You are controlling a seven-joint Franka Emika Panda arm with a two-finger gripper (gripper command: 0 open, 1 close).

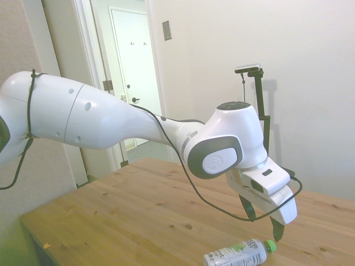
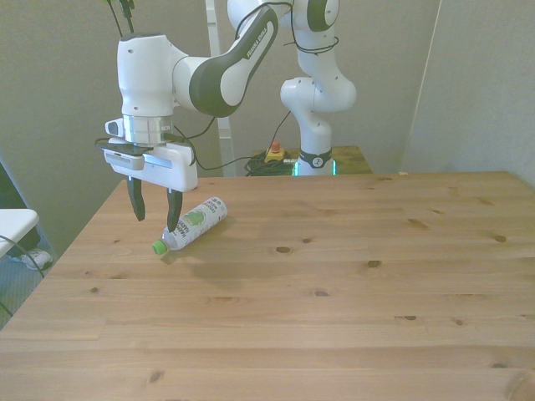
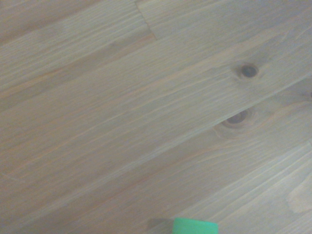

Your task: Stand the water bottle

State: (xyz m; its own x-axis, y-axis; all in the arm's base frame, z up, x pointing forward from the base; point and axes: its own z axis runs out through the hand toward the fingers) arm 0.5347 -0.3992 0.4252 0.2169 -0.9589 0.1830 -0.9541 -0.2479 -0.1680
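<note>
The water bottle [image 2: 194,222] lies on its side on the wooden table [image 2: 334,276], toward the front view's left. Its white label with green print shows, and its green cap [image 2: 157,247] points toward the camera. In the side view the water bottle [image 1: 237,254] rests at the bottom edge, cap [image 1: 270,245] to the right. My gripper [image 2: 155,215] hangs open just above the bottle's cap end, fingers pointing down with nothing between them. The same gripper [image 1: 263,224] hovers over the cap in the side view. The wrist view shows wood grain and a sliver of the green cap [image 3: 195,225].
A door and door frame [image 1: 130,66] stand behind the table in the side view. The table's edge on the front view's left [image 2: 67,251] runs close to the bottle. A white object [image 2: 15,224] sits off the table there.
</note>
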